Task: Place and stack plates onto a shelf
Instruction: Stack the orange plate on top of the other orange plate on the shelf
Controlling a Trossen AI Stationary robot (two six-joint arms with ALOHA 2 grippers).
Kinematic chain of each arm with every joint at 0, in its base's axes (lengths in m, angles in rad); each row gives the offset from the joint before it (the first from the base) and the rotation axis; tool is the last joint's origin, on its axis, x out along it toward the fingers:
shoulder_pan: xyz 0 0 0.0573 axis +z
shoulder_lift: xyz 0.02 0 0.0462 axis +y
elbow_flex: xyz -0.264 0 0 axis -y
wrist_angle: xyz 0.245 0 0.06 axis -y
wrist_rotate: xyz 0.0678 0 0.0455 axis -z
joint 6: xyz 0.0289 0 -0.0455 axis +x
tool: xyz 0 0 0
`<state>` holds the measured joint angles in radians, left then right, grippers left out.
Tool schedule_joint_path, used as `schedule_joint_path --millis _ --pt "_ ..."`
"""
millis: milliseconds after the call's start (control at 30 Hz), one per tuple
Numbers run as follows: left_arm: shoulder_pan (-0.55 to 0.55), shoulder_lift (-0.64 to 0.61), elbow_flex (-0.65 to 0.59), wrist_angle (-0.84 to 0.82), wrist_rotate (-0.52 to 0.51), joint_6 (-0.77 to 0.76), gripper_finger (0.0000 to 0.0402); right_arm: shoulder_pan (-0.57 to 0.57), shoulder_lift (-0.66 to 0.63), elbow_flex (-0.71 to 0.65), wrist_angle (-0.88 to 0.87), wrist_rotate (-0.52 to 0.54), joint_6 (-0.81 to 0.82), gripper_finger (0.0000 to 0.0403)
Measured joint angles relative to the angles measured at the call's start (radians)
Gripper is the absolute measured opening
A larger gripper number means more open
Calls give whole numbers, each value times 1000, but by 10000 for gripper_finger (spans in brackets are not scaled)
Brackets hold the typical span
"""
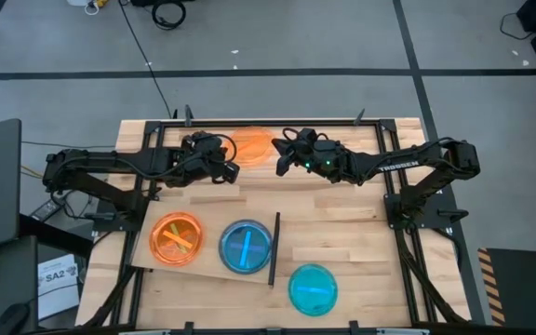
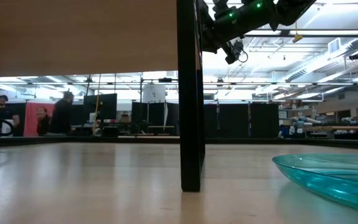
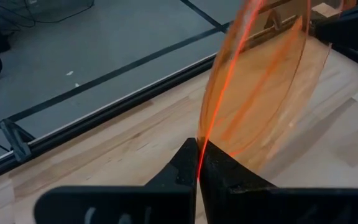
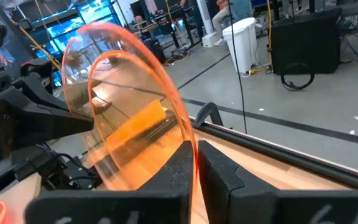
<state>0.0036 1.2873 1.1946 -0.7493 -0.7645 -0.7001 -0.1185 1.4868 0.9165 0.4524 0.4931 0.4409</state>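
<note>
Left end effector (image 1: 234,166) and right end effector (image 1: 281,154) both pinch orange plate (image 1: 253,146) rim; plate mostly visible overhead.

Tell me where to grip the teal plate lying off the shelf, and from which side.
Grip the teal plate by its raised rim, where the low view shows the edge curving up off the tabletop. Probably come from above on the side away from the shelf, since the black upright strip stands close on the other side.
</note>
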Motion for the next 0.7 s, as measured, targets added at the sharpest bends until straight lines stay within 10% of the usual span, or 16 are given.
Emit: schedule_joint_path --millis 700 --pt "-1 0 0 -2 7 1 11 -1 0 0 3 1 2 136"
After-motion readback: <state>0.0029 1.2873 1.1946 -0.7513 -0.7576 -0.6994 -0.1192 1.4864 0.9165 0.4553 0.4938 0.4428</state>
